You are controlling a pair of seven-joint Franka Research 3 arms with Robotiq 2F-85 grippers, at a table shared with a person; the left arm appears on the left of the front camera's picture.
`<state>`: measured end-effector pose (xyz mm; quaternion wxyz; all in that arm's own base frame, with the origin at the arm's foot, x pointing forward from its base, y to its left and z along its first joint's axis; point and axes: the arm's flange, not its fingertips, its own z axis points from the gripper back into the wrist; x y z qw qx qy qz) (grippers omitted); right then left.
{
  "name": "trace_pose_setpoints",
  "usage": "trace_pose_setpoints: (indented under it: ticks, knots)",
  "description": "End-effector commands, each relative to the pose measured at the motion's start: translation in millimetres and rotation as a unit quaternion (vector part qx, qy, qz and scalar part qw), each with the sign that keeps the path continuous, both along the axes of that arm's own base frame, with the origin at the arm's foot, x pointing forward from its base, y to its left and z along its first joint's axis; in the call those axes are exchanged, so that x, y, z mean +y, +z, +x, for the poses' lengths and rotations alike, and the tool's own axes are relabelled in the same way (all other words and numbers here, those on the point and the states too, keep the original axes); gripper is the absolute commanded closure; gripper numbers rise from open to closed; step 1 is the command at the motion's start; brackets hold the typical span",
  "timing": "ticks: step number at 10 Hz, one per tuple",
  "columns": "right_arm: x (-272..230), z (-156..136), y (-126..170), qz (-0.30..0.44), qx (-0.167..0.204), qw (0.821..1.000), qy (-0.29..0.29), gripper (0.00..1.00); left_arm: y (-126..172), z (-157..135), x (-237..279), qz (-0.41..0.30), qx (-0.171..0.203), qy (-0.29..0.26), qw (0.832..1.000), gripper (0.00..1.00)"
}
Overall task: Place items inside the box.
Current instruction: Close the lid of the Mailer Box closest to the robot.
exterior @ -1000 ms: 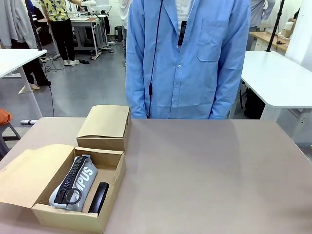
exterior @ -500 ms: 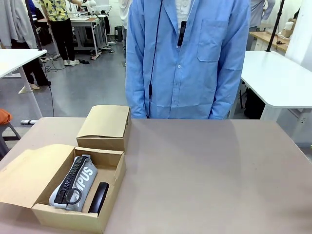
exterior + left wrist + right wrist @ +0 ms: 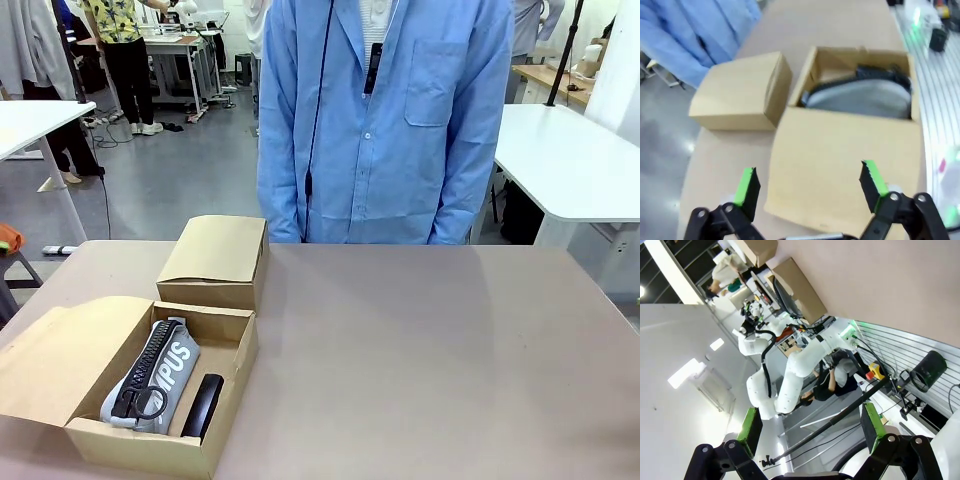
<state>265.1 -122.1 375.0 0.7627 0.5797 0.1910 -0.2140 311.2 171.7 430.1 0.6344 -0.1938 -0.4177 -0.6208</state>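
Front view — fixed, robot's side, facing across the beige-brown tabletop (image 3: 420, 340) toward a person in a light-blue coat (image 3: 385, 120). Left wrist view — angled down from above, close over the open brown cardboard box (image 3: 840, 160); box and tabletop shared with front view. Right wrist view — rolled, aimed away across the tabletop's edge into the room.
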Motion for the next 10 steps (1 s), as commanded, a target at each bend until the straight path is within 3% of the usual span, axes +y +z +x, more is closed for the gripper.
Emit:
trace_pose_setpoints:
  ticks: [1,2,3,4,5,6,7,10]
  knots:
    - [0.4,0.8,4.6,0.010,-0.008,1.000,-0.006,0.00,-38.9,23.6,30.2,0.060,0.026,-0.047,0.997,0.00]
    - [0.4,0.8,4.6,0.010,-0.008,1.000,-0.006,0.00,-58.8,28.5,34.8,0.068,0.047,-0.039,0.996,0.00]
    - [0.4,0.8,4.6,0.010,-0.008,1.000,-0.006,0.00,-65.5,40.7,30.7,0.072,0.043,0.071,0.994,0.00]
    - [0.4,0.8,4.6,0.010,-0.008,1.000,-0.006,0.00,-50.8,17.4,22.1,0.044,0.038,-0.035,0.998,0.00]
    - [0.4,0.8,4.6,0.010,-0.008,1.000,-0.006,0.00,-50.8,17.4,22.1,0.044,0.038,-0.035,0.998,0.00]
    - [0.4,0.8,4.6,0.010,-0.008,1.000,-0.006,0.00,-73.4,29.1,33.4,0.065,0.055,-0.001,0.996,0.00]
    - [0.4,0.8,4.6,0.010,-0.008,1.000,-0.006,0.00,-88.4,34.7,29.3,0.124,0.061,-0.008,0.990,0.00]
    - [0.4,0.8,4.6,0.010,-0.008,1.000,-0.006,0.00,-97.6,43.1,36.2,0.163,0.075,-0.008,0.984,0.00]
